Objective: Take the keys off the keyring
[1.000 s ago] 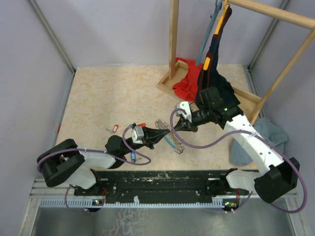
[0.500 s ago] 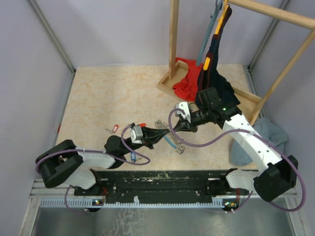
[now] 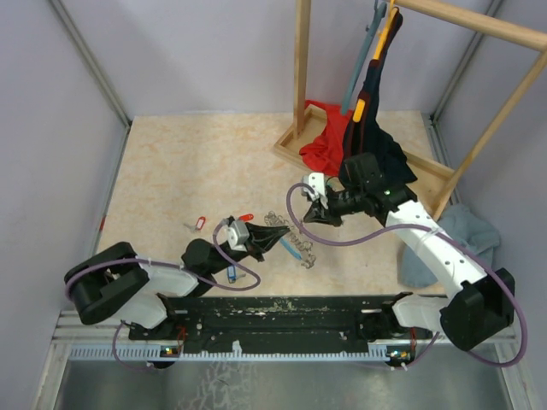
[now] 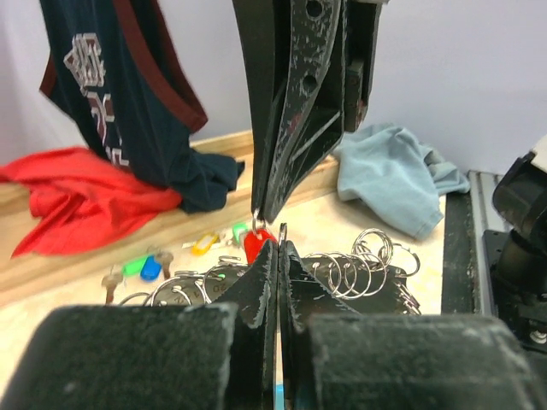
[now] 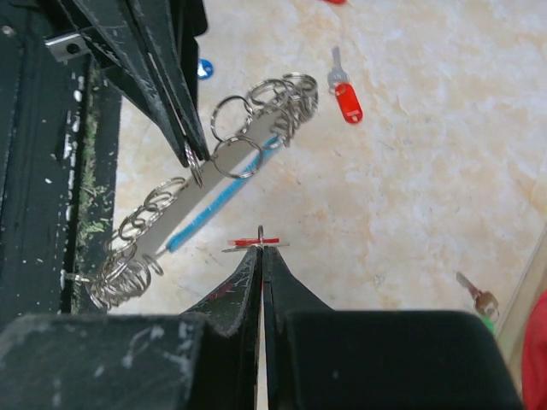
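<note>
The keyring is a flat grey strip with metal rings along it and a light-blue sleeve. My left gripper is shut on one of its rings, and its fingers hold the keyring well above the table. My right gripper is shut on a red-tagged key, held clear of the keyring; that key also shows in the left wrist view. Loose keys lie on the table: red, red, blue, and yellow, green and blue ones.
A wooden clothes rack stands at the back right with a dark jersey hanging on it and a red cloth on its base. A grey-blue cloth lies at the right. A black rail runs along the near edge.
My right gripper has moved slightly down and away from the keyring, with the red-tagged key. My left gripper and the keyring have shifted slightly toward the near side.
</note>
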